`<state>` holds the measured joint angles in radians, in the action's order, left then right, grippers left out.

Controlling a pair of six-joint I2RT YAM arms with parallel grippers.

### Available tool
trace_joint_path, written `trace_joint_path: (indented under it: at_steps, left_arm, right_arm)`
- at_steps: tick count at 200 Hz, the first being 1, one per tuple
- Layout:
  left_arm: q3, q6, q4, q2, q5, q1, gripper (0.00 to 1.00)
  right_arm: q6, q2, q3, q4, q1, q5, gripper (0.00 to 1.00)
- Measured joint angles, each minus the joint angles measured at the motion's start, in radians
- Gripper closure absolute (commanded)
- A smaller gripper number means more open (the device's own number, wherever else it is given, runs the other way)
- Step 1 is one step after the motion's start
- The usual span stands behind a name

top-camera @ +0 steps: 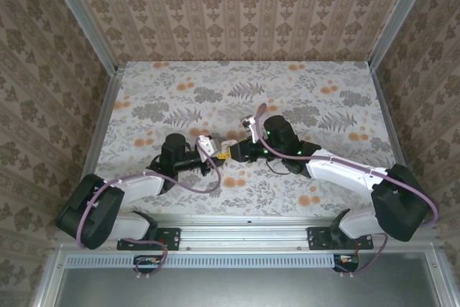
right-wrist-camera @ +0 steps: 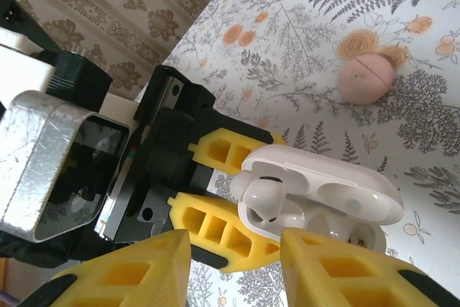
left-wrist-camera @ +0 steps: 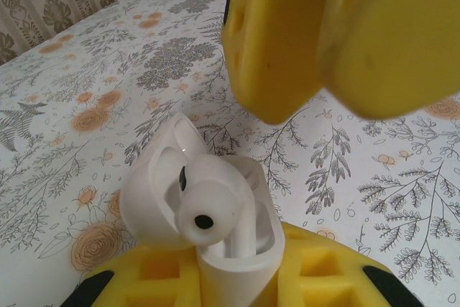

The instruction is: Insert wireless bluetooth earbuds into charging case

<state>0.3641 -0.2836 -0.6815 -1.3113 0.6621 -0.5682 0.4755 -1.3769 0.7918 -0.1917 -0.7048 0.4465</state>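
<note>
**Left gripper** (left-wrist-camera: 237, 285): the yellow fingers (left-wrist-camera: 154, 275) are clamped on the lower body of the charging case (left-wrist-camera: 151, 206), one finger on each side. In the top view this gripper sits near the middle of the counter (top-camera: 180, 84), pointing toward the other arm.

**Charging case:** held in the left gripper above the counter. The lid is swung open and leans away from the body. The shell is glossy white and rounded. In the right wrist view the open lid stretches to the right of the two fingers that grip the case.

**Earbud** (left-wrist-camera: 208, 203): one white earbud stands in the open case, stem down in its well. Its rounded head rises above the rim, and a dark opening faces the left wrist camera. Whether a second earbud lies beside it cannot be told.

**Right gripper** (right-wrist-camera: 236, 249): the yellow fingers (right-wrist-camera: 136, 271) stand apart with a clear gap between them and nothing in it. The tips are close to the case and the earbud's head. In the left wrist view the same fingers hang just above and behind the open case. In the top view the two grippers meet tip to tip at mid-counter.

**Surroundings:** a round pinkish disc (right-wrist-camera: 366, 77) lies flat on the floral-patterned counter, well apart from the case. Patterned walls (top-camera: 237, 5) enclose the counter on three sides.
</note>
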Motion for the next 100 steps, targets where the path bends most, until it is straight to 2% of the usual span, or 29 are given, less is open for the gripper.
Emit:
trace_joint_path:
  at_steps: [65,100]
  left_arm:
    - [0.004,0.003,0.000,0.000,0.008,0.000,0.98]
    - [0.004,0.003,0.000,0.000,0.008,0.000,0.98]
  right_arm:
    - [0.011,-0.059,0.021,-0.036,0.000,0.018,0.65]
    - [0.019,-0.066,0.021,-0.039,0.000,0.018,0.69]
